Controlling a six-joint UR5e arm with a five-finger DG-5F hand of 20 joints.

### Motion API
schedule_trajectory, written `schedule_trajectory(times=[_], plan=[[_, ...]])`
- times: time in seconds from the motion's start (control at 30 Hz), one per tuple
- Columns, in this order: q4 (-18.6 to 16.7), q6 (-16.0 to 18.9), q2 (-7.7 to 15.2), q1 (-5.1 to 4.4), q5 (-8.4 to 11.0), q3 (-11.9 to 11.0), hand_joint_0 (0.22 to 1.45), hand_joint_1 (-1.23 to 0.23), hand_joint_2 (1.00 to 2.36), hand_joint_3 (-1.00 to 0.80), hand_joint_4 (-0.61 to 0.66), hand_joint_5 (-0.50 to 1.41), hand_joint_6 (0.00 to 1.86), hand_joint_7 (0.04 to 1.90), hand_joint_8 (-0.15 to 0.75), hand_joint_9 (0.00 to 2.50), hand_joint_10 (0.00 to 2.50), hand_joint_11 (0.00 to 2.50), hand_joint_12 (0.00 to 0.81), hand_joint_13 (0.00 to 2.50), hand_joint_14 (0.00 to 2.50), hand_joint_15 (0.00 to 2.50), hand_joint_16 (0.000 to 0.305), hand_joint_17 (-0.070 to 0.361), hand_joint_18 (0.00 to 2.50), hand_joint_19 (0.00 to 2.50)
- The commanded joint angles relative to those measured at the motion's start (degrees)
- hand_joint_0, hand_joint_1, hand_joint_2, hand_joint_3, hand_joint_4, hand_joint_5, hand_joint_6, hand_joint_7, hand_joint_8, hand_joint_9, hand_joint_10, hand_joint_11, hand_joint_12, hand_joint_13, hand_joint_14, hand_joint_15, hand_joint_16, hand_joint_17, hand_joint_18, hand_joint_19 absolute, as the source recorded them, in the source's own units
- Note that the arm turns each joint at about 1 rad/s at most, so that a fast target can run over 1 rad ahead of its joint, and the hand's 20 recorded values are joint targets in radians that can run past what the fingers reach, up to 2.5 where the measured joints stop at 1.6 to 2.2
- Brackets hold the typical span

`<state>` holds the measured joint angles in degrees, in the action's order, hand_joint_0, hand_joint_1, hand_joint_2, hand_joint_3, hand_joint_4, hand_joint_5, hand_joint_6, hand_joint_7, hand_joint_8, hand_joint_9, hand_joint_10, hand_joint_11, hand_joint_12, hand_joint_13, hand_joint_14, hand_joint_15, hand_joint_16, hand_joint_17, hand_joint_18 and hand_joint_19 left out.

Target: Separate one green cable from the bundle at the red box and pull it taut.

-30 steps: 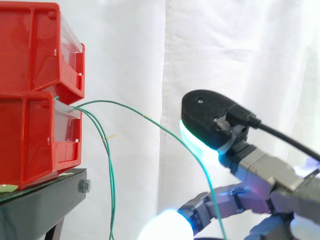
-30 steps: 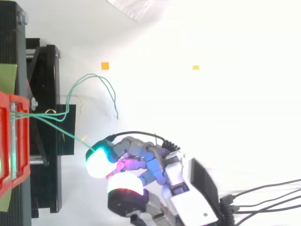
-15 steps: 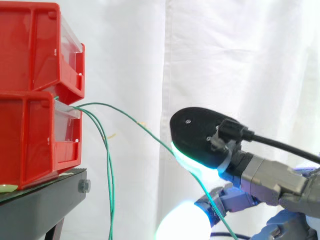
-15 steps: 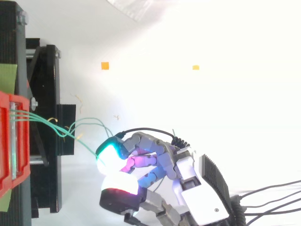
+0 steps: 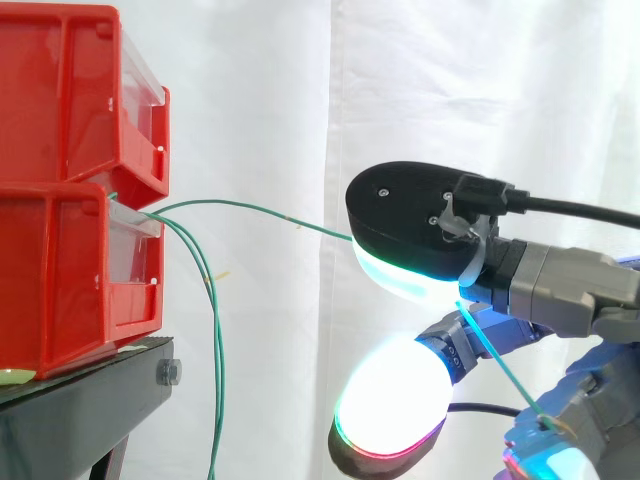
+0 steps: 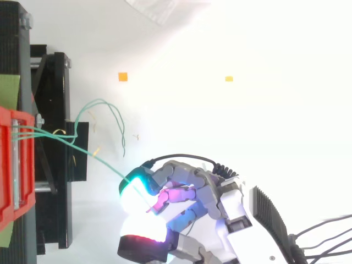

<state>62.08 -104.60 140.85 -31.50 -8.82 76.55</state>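
One green cable (image 5: 320, 229) is caught in the hand (image 5: 545, 288), which sits closest to you in the side view, at about 4 o'clock. The fingers are curled, and the strand passes between a cyan-glowing pad (image 5: 405, 275) above and a white-glowing pad (image 5: 390, 405) below it. From there it slants on toward 5 o'clock past another finger. From the pads the cable heads toward 9 o'clock in a nearly straight line with a slight rise, ending at the front lip of the lower red bin (image 5: 60, 270). From above, you see the same strand run from 9 o'clock down to the pads (image 6: 220, 198) at 7 o'clock. The other green cables (image 5: 218, 340) leave that bin's lip and droop toward 6 o'clock, well apart from the hand. An upper red bin (image 5: 60, 90) is stacked on the lower one, and both rest on the black stand (image 5: 80, 410). Farthest back hangs the white curtain (image 5: 450, 90).
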Motion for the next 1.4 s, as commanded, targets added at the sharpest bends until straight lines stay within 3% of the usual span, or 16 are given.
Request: schedule_trajectory(times=[0.0,0.13,0.4,0.73,0.93,1.1,1.17,1.37], plan=[[-0.03,-0.43,-0.04,-0.14,0.03,0.00,0.41,-0.41,1.00,-0.50,0.09,0.02,0.81,0.98,0.289,1.81,0.03,0.88,0.403,1.24,0.02,0.69,0.061,0.136,0.92,0.62],[-0.11,-0.61,-0.13,-0.23,0.03,0.00,0.37,-0.32,1.00,-0.50,0.08,0.03,0.79,1.00,0.293,1.84,0.03,0.87,0.415,1.27,0.02,0.68,0.065,0.147,0.95,0.60],[0.41,-1.40,-1.80,-0.58,-0.06,0.35,0.38,-0.32,1.00,-0.50,0.08,0.03,0.80,1.00,0.296,1.85,0.03,0.90,0.419,1.27,0.02,0.68,0.065,0.145,0.95,0.60],[1.29,-1.40,-5.05,-0.85,0.03,3.08,0.40,-0.32,1.00,-0.50,0.08,0.03,0.81,0.99,0.290,1.86,0.03,0.89,0.411,1.29,0.02,0.69,0.063,0.141,0.94,0.61],[4.46,-1.14,-6.90,-0.94,0.03,3.96,0.43,-0.37,1.00,-0.50,0.07,0.03,0.82,1.00,0.278,1.86,0.03,0.92,0.399,1.28,0.02,0.70,0.059,0.134,0.91,0.63],[7.88,2.03,-7.25,-1.02,0.03,4.40,0.45,-0.47,1.00,-0.50,0.06,0.02,0.82,1.00,0.275,1.86,0.03,0.93,0.390,1.26,0.02,0.70,0.057,0.128,0.89,0.66],[8.24,2.29,-7.25,-1.02,0.12,4.31,0.47,-0.55,1.00,-0.50,0.06,0.02,0.83,0.99,0.274,1.85,0.03,0.95,0.381,1.25,0.02,0.72,0.055,0.123,0.87,0.66],[8.24,2.29,-7.25,-1.02,0.73,4.31,0.49,-0.57,1.00,-0.50,0.05,0.02,0.83,0.99,0.268,1.86,0.03,0.96,0.372,1.25,0.02,0.72,0.053,0.119,0.85,0.67]])
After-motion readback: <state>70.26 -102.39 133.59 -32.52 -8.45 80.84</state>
